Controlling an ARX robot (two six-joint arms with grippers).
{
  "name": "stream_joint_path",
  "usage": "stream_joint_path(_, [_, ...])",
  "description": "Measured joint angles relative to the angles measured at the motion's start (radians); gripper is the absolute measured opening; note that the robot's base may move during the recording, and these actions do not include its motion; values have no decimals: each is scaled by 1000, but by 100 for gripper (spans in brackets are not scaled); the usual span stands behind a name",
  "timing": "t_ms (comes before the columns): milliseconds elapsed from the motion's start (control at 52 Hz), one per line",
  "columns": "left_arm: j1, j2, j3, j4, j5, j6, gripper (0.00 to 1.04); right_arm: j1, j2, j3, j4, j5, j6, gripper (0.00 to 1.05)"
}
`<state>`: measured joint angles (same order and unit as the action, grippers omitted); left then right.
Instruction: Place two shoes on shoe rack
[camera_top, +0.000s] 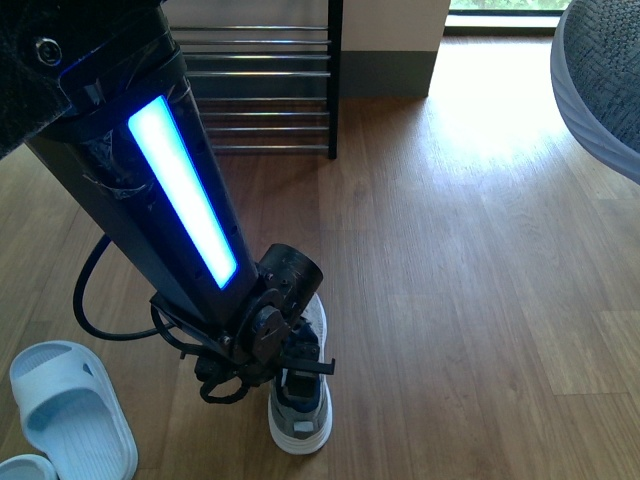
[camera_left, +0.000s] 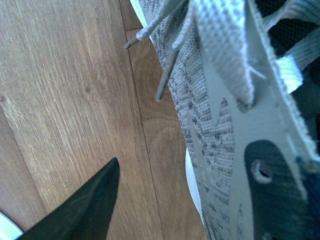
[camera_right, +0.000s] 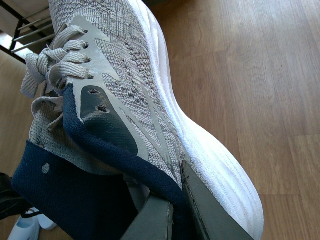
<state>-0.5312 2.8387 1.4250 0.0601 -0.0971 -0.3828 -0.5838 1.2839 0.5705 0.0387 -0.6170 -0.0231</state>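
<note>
- Where the front view reaches its lower middle, we see a grey knit, thick-white-soled floor sneaker (camera_top: 298, 425) lying flat on the boards, with navy lining showing at its opening.
- Directly over that opening sits the black left gripper (camera_top: 288, 375), at the end of a black left arm (camera_top: 180, 190) that carries a glowing blue-white light strip and slants down from the upper left.
- In the left wrist view the floor sneaker (camera_left: 210, 125) fills one side, with grey laces hanging loose. One dark pointed finger (camera_left: 85, 205) stands apart from its side, with bare floor between them.
- We cannot see the other finger, but this gripper is open wide and not gripping; we cannot tell whether it is closing.
- In the right wrist view we see a grey knit, white-soled, navy-lined lifted sneaker (camera_right: 130, 90), tilted and clear of the floor.
- The grey right gripper (camera_right: 176, 192) is clamped tight on its navy heel collar, with one finger on each side of the fabric.
- The lifted sneaker (camera_top: 600, 60) also shows at the upper right edge of the front view, where only its knit side and white sole are visible.
- Behind, at the top of the front view, stands the black-framed shoe rack with shiny chrome horizontal bars (camera_top: 260, 75), well apart from both sneakers. A corner of the rack (camera_right: 25, 30) shows in the right wrist view beyond the laces.
- At the lower left of the front view lie pale blue-white moulded slide sandals (camera_top: 70, 410), near the floor sneaker but not touching it.
- Everything rests on a warm brown wooden plank floor (camera_top: 480, 280), bright with sunlight near the back.
</note>
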Motion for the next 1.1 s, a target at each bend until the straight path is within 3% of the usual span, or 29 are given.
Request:
stream_joint_path(231, [-12,4,13,-11,0,0,34,0,0,0,0,0,0,1])
stream_joint_path(500, [-30,2,6,-17,-18,-7,2,0,0,0,0,0,0,1])
stream_joint_path(847, [0,-134,-164,88,-119,-39,2,0,0,0,0,0,0,1])
stream_joint_path(1097, [46,-484,-451,276,-212,-143,2,0,0,0,0,0,0,1])
